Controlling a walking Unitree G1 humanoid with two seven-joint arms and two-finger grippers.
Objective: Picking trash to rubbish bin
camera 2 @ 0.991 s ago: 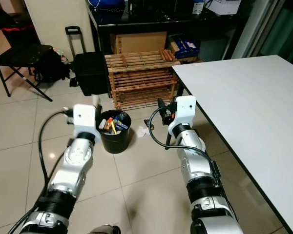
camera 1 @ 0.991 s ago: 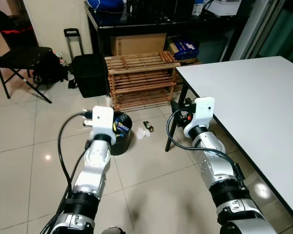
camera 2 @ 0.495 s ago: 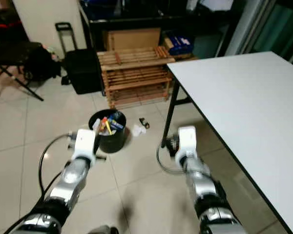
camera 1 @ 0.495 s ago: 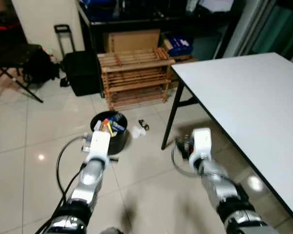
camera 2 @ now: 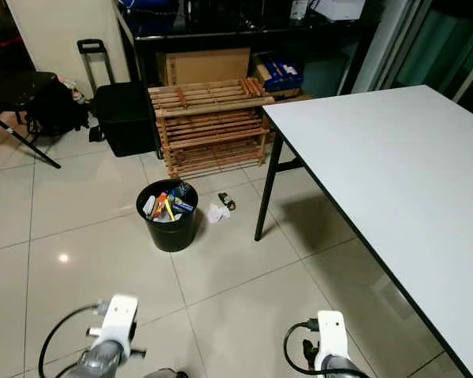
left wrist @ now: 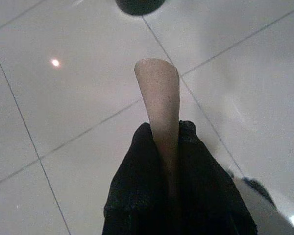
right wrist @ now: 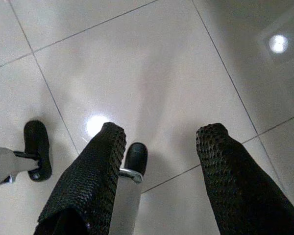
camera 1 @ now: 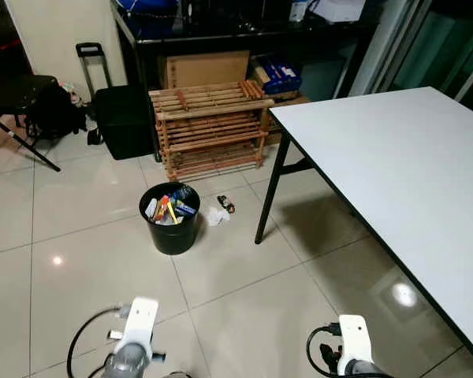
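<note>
Black rubbish bin (camera 1: 171, 219) at 12 o'clock, stuffed with colourful wrappers; white crumpled trash (camera 1: 216, 215) and a small dark scrap (camera 1: 225, 205) on the floor just beside it at 1 o'clock. Right claw (right wrist: 159, 166) spread apart, left claw (left wrist: 159, 142) pressed together, both low. Best walk closer before reaching

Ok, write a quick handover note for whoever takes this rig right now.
Left gripper: fingers shut on a brownish piece of trash, pointing at the floor tiles.
Right gripper: open, empty, also over bare tiles.
Round black plastic rubbish bin stands before the wooden slatted rack, already holding colourful wrappers.
Left to do: crumpled white paper and a small dark scrap lie on the floor beside the bin, by the white table's black leg.
</note>
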